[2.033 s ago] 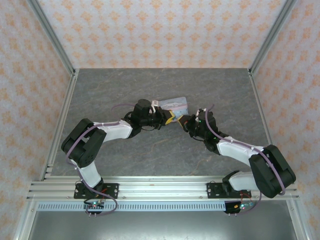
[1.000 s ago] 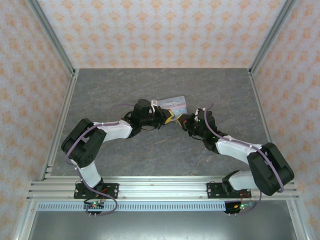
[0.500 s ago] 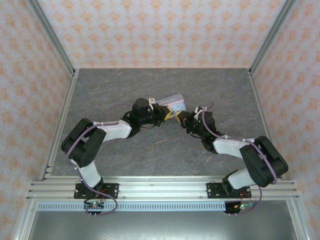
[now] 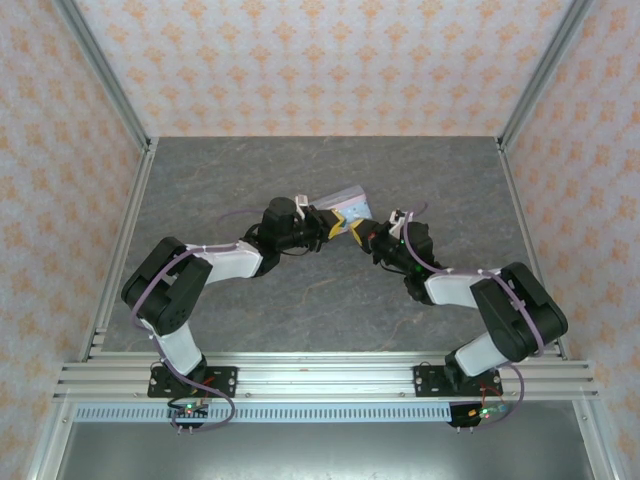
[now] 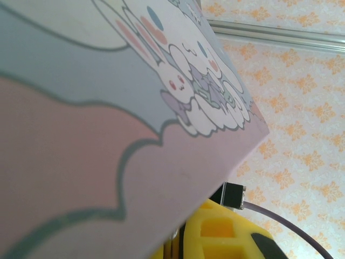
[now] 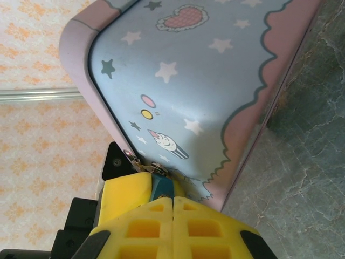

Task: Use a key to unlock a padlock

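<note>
The teal padlock (image 6: 163, 187) hangs by its metal shackle (image 6: 156, 168) from the hasp of a pastel cartoon-printed tin (image 6: 199, 81). My left gripper (image 4: 338, 226) is shut on the padlock, with a yellow finger (image 6: 126, 189) on each side of its body. My right gripper (image 6: 173, 200) is shut, its pads pressed together right at the padlock's lower end. The key is hidden, and I cannot tell if it sits between those pads. The tin (image 4: 336, 200) is tilted, its near end lifted off the table. In the left wrist view the tin (image 5: 108, 135) covers most of one finger (image 5: 232, 237).
The grey marbled table (image 4: 300, 300) spreads around both arms. Aluminium posts (image 4: 110, 90) and patterned walls stand at the sides and back. The right arm's black plug (image 5: 234, 194) and purple cable lie just behind the tin's edge.
Both grippers have shifted slightly up and toward the back, taking the padlock end of the tin with them. The right arm's elbow has swung inward. Both grips stay the same.
</note>
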